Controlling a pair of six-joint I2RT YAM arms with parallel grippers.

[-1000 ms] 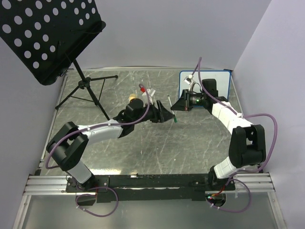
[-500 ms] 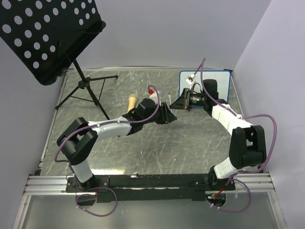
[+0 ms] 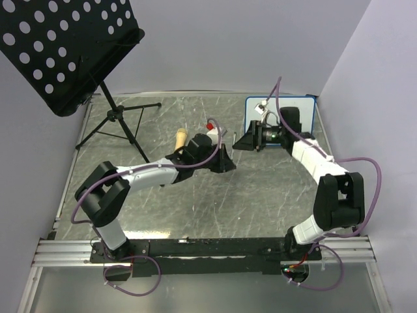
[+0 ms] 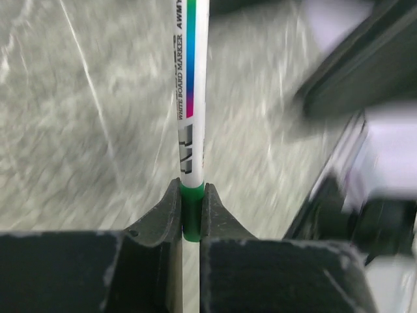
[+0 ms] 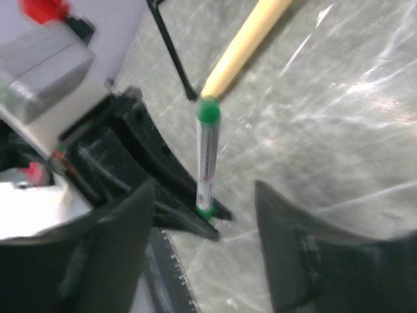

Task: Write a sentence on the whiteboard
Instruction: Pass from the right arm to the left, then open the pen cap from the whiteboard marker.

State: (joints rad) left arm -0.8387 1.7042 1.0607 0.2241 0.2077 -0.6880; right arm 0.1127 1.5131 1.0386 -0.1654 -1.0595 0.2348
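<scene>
My left hand (image 4: 191, 195) is clamped shut on the marker (image 4: 191, 98), its jaws pinching the green band near one end, and the white barrel with its rainbow stripe runs out ahead to a green cap. My right hand (image 5: 205, 248) faces it with fingers spread wide, holding nothing; the marker shows in the gap and touches neither finger. Just past the cap a cream-coloured stick (image 3: 180, 138) lies on the scratched grey worktop (image 3: 260, 195). A black music stand (image 3: 65, 45) with a perforated panel rises at the far left, well apart from both hands. The whiteboard (image 3: 306, 112) lies flat at the far right of the worktop, behind my right hand; my right arm crosses its near and left parts, and I cannot make out any writing on the bare part. The right side of my left wrist view is a blur of dark shapes
</scene>
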